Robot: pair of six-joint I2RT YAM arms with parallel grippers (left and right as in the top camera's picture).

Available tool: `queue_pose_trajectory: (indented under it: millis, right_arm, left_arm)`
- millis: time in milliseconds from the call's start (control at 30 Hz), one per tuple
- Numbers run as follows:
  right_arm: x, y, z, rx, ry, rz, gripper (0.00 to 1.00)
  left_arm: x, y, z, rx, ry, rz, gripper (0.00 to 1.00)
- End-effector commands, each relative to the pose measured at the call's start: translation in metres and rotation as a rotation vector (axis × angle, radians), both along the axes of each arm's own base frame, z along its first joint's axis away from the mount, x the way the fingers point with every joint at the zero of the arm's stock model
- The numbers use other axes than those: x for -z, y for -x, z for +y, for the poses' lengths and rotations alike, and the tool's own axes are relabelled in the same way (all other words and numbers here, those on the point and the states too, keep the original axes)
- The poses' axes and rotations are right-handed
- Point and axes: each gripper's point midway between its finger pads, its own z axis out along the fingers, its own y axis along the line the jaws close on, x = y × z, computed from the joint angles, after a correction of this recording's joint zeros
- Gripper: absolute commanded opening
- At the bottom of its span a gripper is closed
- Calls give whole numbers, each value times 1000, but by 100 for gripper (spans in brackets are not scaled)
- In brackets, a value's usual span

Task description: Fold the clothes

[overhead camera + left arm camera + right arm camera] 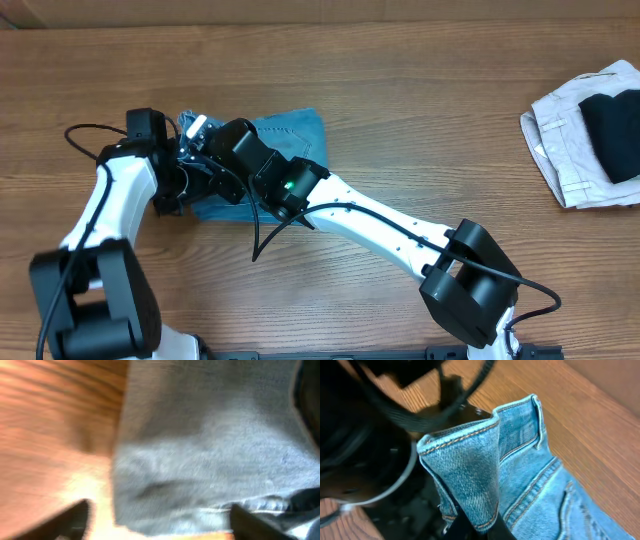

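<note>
– Over the left half of the bench (420,90), how do the two arms stand?
– Both reach in to one spot. The left arm (105,205) rises from the near left corner and bends inward. The right arm (370,220) stretches long and low from the near right, wrist turned toward the other's.
– How many of each thing?
– Two arms and two claws. Three garments: one pair of light-blue jeans (295,130), one off-white garment (560,150), and one black garment (615,135) lying on the off-white one.
– Where are the jeans relative to the claws?
– Right under and between them, folded into a compact blue bundle. Seen from above, it sticks out past the claws on the far and near sides, most at the far right.
– What about the right claw (475,532)?
– Clamped on the jeans. Its wrist camera shows a stitched edge of the denim pinched between the fingers and standing up as a fold just in front of them.
– And the left claw (157,522)?
– Its fingers stand wide apart at the two lower corners of a blurred wrist view. Denim fills the space between and beyond them. I cannot tell whether they touch the cloth.
– And the other two garments?
– Well apart from both claws, off to the right claw's far right.
</note>
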Motion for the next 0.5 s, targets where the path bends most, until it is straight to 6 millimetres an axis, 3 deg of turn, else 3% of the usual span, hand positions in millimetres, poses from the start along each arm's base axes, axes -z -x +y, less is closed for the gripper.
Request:
queue_pose_trajectory:
  millis: [0, 167, 467]
  right_arm:
    - [-2, 2, 3, -4, -4, 6, 4]
    - [2, 4, 2, -10, 6, 20, 4]
    - [2, 9, 6, -39, -7, 38, 4]
  left_arm:
    - [-23, 5, 8, -14, -63, -41, 100]
    - [-34, 21, 16, -99, -104, -9, 100]
    - [-61, 26, 36, -185, -133, -84, 100]
